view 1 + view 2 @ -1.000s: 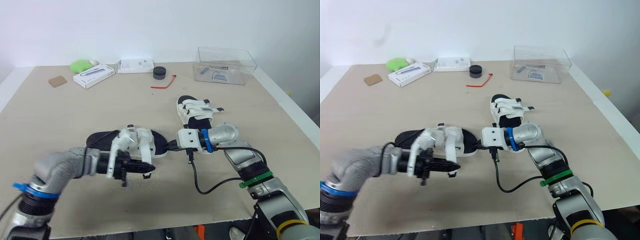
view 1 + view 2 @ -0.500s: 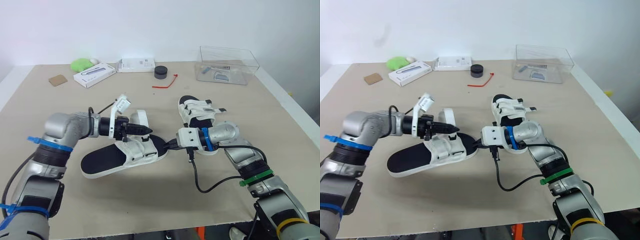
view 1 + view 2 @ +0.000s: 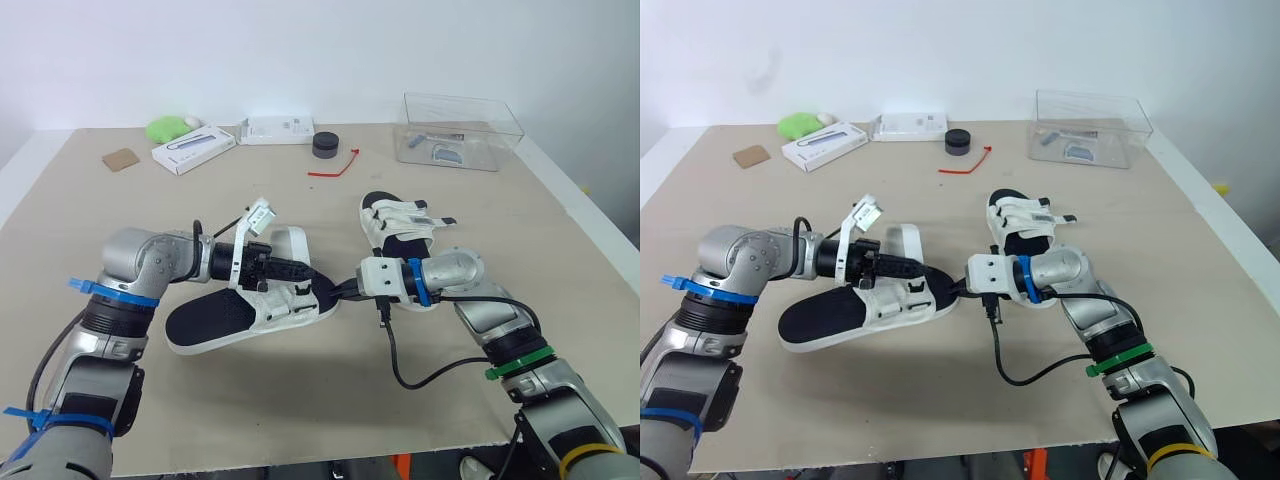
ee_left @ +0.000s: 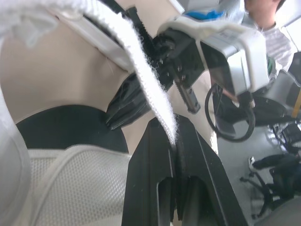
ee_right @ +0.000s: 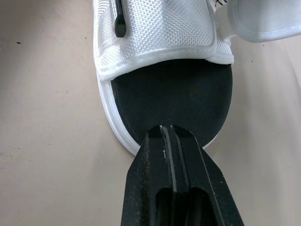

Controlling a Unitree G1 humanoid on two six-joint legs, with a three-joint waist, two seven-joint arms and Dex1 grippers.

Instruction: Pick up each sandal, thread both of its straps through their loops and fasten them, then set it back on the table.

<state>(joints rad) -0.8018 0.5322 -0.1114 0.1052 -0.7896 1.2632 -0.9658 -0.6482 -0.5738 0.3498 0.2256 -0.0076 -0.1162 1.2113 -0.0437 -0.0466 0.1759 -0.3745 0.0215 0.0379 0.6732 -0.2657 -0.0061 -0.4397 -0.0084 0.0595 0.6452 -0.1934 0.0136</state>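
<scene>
A white-strapped sandal with a black sole (image 3: 215, 318) lies tilted near the table's middle. My left gripper (image 3: 300, 271) reaches over it from the left and is shut on one of its white straps (image 4: 141, 75), which arches up from the upper. My right gripper (image 3: 343, 291) comes in from the right and is shut on the rim at the sandal's toe (image 5: 174, 94). The second sandal (image 3: 400, 222) rests flat just behind my right wrist, with its straps lying across the top.
Along the far edge stand a clear plastic box (image 3: 460, 130), a black round cap (image 3: 324, 145), a red tie (image 3: 330, 168), two white boxes (image 3: 193, 148) (image 3: 278, 129), a green object (image 3: 165, 128) and a brown card (image 3: 120, 159). A black cable (image 3: 420, 370) loops under my right forearm.
My left arm has swung from in front of the sandal to over it, taken a strap, then shifted slightly right. The sandal has turned and tilted. My right gripper has kept its hold.
</scene>
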